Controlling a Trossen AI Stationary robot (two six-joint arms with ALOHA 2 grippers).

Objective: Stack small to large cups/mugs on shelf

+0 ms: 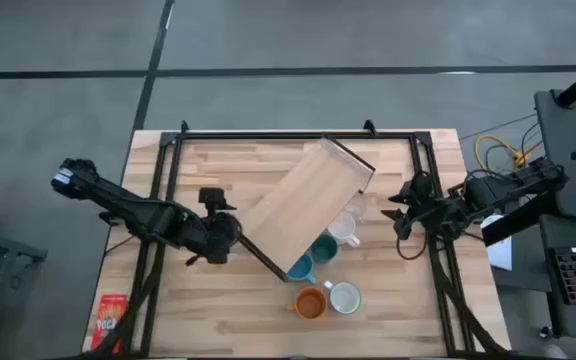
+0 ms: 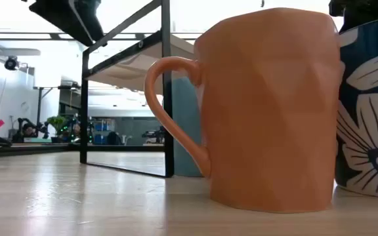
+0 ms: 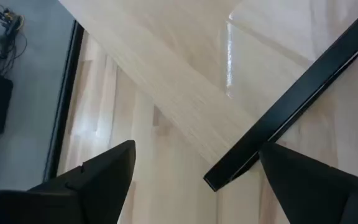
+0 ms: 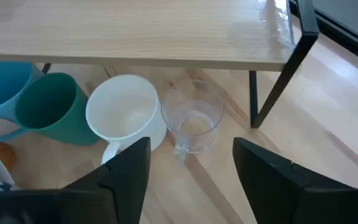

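Note:
The shelf (image 1: 308, 205), a light-wood plank on thin black legs, stands slantwise at mid-table. Along its right near side, on the tabletop, are a clear glass (image 4: 193, 121), a white mug (image 4: 124, 115), a teal mug (image 4: 55, 109) and a light blue mug (image 4: 2, 93), partly under the plank. Nearer the front edge stand an orange mug (image 1: 310, 302) and a mug (image 1: 345, 297) that is white inside, dark blue with white flowers outside (image 2: 369, 105). My left gripper (image 1: 230, 228) is open at the shelf's left side, one black leg's end (image 3: 219, 177) between its fingers. My right gripper (image 4: 191, 168) is open, facing the glass.
A black frame (image 1: 298, 135) runs along the table's far edge and down both sides. A red packet (image 1: 111, 320) lies at the near left corner. Bare wood lies left of the shelf and along the front. Cables and a keyboard sit off the table's right side.

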